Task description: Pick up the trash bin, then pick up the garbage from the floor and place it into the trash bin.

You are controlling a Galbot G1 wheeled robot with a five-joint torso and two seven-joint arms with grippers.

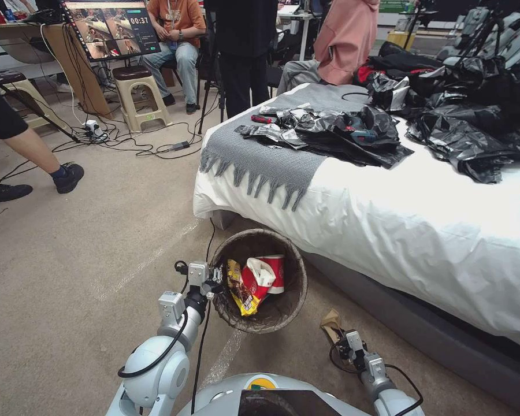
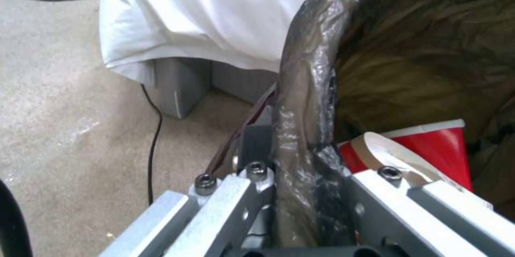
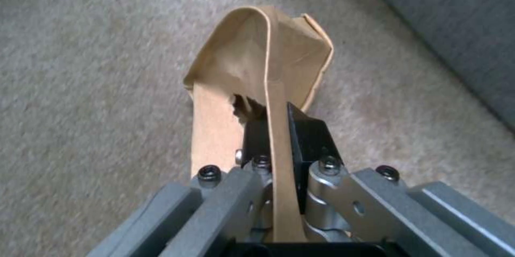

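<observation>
Your left gripper [image 1: 218, 278] clamps the rim of the small round brown-lined trash bin [image 1: 292, 289]; your right gripper [image 1: 336, 342], low over the carpet, pinches the crumpled brown paper bag [image 3: 257, 68].

trash bin [image 1: 260, 281]: brown-lined, holds cups, wrapper | brown paper bag [image 1: 331, 325]: on carpet

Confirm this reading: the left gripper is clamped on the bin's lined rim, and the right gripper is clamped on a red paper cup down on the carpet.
One detail is wrong. The right gripper is clamped on a brown paper bag, as the right wrist view shows; the red paper cup lies inside the trash bin. The left gripper is indeed clamped on the bin's lined rim.
</observation>
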